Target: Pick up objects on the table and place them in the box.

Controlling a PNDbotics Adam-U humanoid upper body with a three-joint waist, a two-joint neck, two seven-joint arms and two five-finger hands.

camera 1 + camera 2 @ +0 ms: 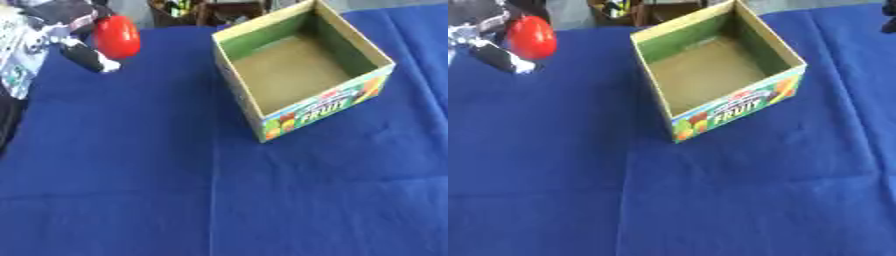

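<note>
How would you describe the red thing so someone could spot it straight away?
Start at the open cardboard box marked FRUIT on the blue cloth, then look to the far left corner. There the left robot hand holds a smooth, glossy red rounded object, the only red thing beside the black fingers.

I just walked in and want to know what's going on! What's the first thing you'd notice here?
The shiny red object at the far left, with the left robot hand curled round it, stands out against the blue cloth. Next comes the open cardboard box at the upper right, with "FRUIT" printed on its side and nothing inside. The rest is blue cloth.
</note>
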